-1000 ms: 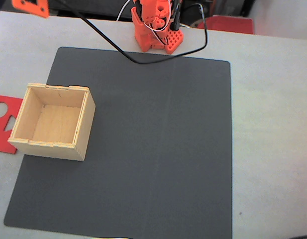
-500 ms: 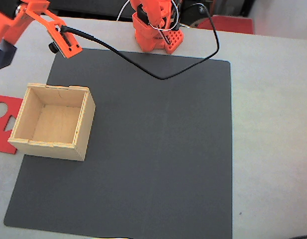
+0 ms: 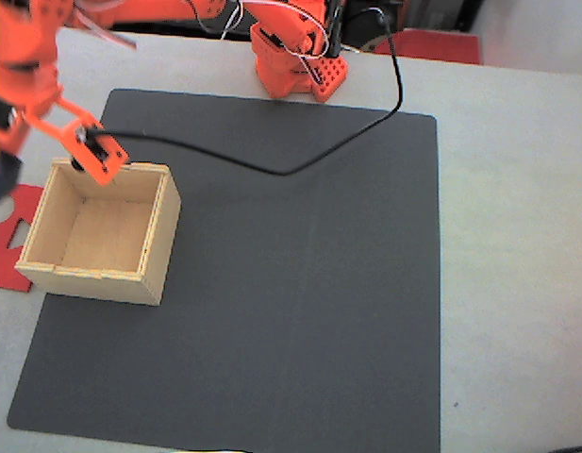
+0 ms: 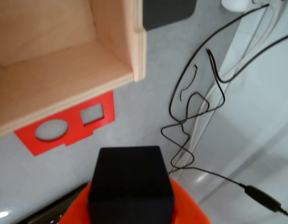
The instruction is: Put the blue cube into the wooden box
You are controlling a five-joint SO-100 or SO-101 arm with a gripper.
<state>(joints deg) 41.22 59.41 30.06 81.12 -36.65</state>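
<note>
Orange gripper [image 3: 9,156] clamps the blue cube [image 4: 130,184] just outside the wooden box's [image 3: 160,225] left rim.

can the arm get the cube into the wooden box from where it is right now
Probably yes. The tool holds the blue cube just outside the wooden box, by its left wall in the fixed view. The box is open-topped with a bare floor, so nothing visible blocks a short move over the rim.

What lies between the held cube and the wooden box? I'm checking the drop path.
In the wrist view, bare table and the red cut-out sheet lie between blue cube and wooden box.
</note>
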